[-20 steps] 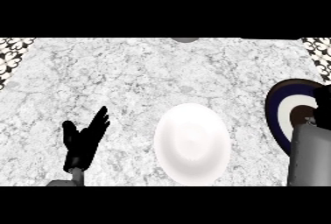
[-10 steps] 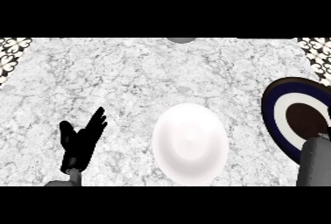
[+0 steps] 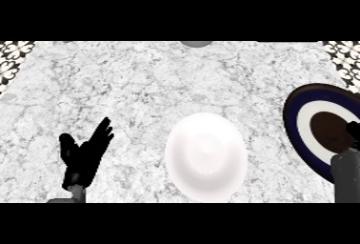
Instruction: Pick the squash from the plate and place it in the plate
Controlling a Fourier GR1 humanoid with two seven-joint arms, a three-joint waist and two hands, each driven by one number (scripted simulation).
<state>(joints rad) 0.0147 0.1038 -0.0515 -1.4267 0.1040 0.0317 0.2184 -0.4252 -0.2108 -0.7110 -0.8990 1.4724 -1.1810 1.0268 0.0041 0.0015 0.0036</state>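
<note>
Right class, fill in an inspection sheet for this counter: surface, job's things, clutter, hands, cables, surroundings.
Surface: grey-white marbled counter.
Job's things: white plate at centre front, bare; dark blue ringed plate at right edge, brown centre; squash not seen.
Clutter: grey round thing at far edge, cut off.
Hands: left hand open, resting, fingers up; right hand barely shows over the ringed plate.
Cables: nothing seen.
Surroundings: patterned tiles at both far corners.

A white-grey marble counter (image 3: 141, 95) is seen across the view. Patterned black-and-white tiles (image 3: 15, 55) are seen at the counter's far corners. A grey round object (image 3: 195, 43), mostly cut off, is seen at the counter's far edge.
</note>
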